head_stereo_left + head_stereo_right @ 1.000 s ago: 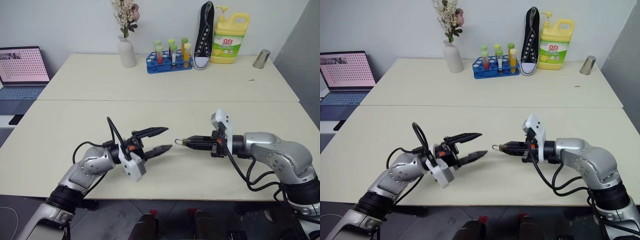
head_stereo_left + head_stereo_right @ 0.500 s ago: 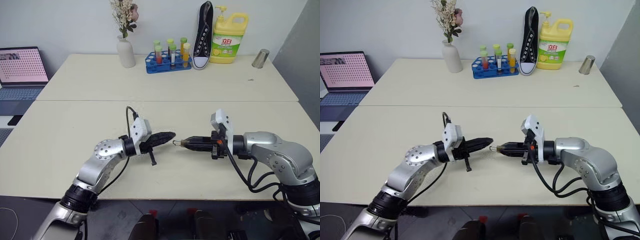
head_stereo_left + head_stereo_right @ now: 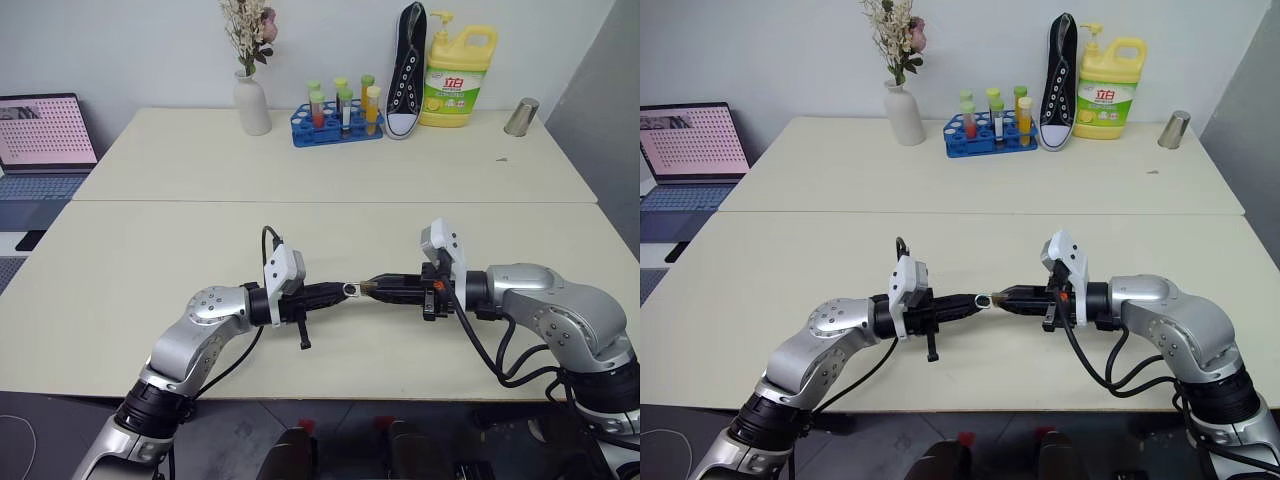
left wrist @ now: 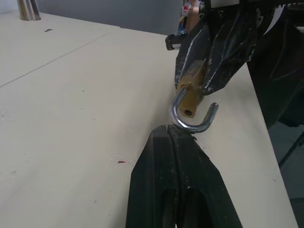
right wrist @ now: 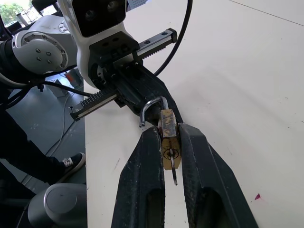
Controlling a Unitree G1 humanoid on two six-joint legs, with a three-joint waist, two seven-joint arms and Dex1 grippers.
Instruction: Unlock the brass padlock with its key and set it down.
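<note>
over the near edge of the cream table (image 3: 150, 260), from left to right: left gripper (image 3: 338, 291) reaching level toward the right, fingers pressed fully together, tip meeting the silver shackle (image 4: 192, 116) of the brass padlock (image 5: 169, 137); cannot tell whether pinching the shackle or just touching it. shackle hanging open like a hook in the left wrist view, one end free of the body. padlock sitting in mid-air above the table between the two grippers, not resting on the surface. right gripper (image 3: 377, 289) pointing left, narrowly parted, clamping the padlock body between its two black fingers (image 5: 142, 166), shackle end poking out toward the left gripper. small key (image 5: 173, 173) sticking out of the keyhole face in the right wrist view. farther back on the table: laptop (image 3: 45, 135) at far left, white vase (image 3: 253, 103), blue test tube rack (image 3: 338, 122), black sneaker (image 3: 408, 70) standing upright, yellow soap bottle (image 3: 458, 78), metal cup (image 3: 522, 117).
</note>
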